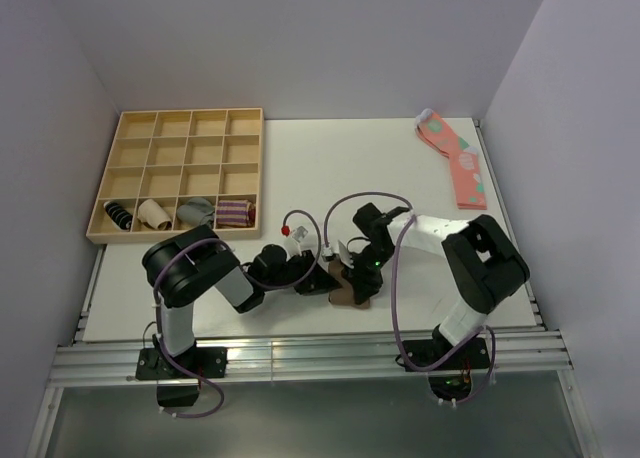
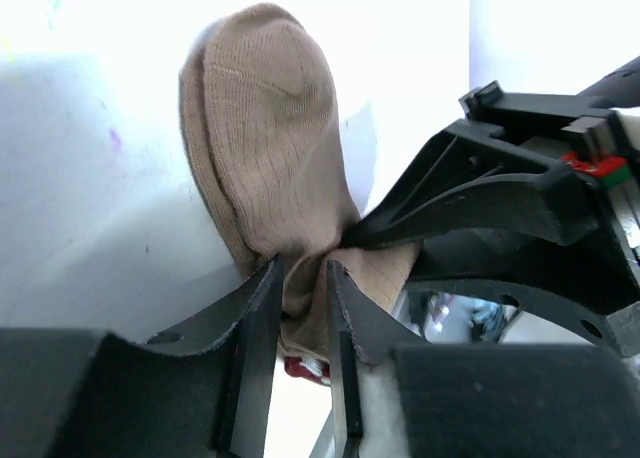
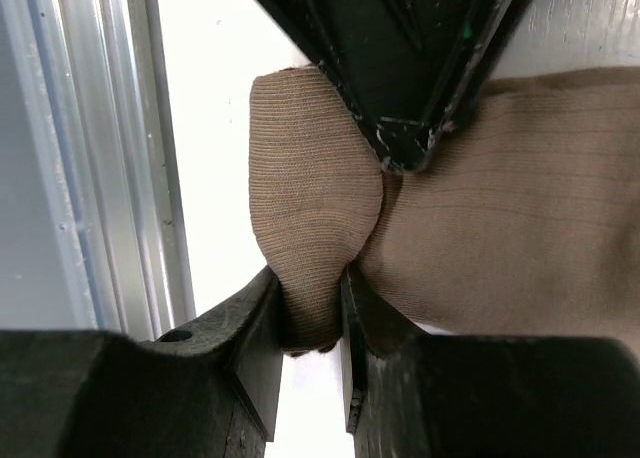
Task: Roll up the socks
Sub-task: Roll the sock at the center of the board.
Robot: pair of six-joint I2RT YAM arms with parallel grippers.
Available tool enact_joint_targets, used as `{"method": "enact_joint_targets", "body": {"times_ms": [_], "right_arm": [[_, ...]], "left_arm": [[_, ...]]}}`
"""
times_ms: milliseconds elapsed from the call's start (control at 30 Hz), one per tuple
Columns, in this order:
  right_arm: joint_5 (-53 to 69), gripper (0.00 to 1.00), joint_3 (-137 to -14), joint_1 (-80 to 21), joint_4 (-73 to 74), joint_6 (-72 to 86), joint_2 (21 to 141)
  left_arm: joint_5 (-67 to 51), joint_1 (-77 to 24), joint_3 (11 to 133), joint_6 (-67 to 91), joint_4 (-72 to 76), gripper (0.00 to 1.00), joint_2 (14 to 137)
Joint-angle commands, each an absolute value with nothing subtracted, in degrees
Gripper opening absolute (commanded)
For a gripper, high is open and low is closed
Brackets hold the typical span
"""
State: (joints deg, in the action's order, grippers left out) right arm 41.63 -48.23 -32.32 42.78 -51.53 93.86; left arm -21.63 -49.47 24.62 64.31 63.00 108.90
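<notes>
The right hand (image 3: 312,288) clamps the tan-brown sock (image 2: 265,118), the left hand slightly open at it, rolling seemingly just begun; next, the gripped end needs turning over.

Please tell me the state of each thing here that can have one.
tan sock: not yet rolled, pinched by the right gripper.
left gripper: jaws slightly open at the tan sock.
right gripper: jaws shut on the tan sock.
pink sock: flat, unrolled, untouched.
wooden tray: sock bundles in its near row.
</notes>
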Motion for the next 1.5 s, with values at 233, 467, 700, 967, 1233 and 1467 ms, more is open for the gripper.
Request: {"method": "enact_joint_targets", "body": {"times_ms": [233,467,700,967,1233,1467], "right_arm": [[39.4,0.21,-54.1,-30.4,54.4,-56.2,102.4],[40.9,0.22,-58.8,-28.3,60.2,-58.2,107.2],[41.7,0.21,-63.4,-27.1,66.4,-59.9,112.4],[44.4,0.22,-70.0,-24.9,75.8,-62.3,118.7],[44.6,0.22,-71.9,-24.7,78.0,-62.5,121.5],[44.4,0.22,-71.4,-24.7,77.5,-61.9,121.2]], "left_arm": [[-5.1,-54.9,21.0,55.4,67.7,0.32,102.5],[1.6,-56.9,16.1,50.3,71.7,0.32,98.0],[6.8,-62.1,16.5,37.6,66.5,0.35,90.6],[11.6,-69.6,23.4,23.3,53.5,0.39,89.8],[16.3,-74.4,29.4,15.8,47.2,0.4,96.1],[16.2,-75.0,31.9,11.9,45.4,0.48,100.0]]}}
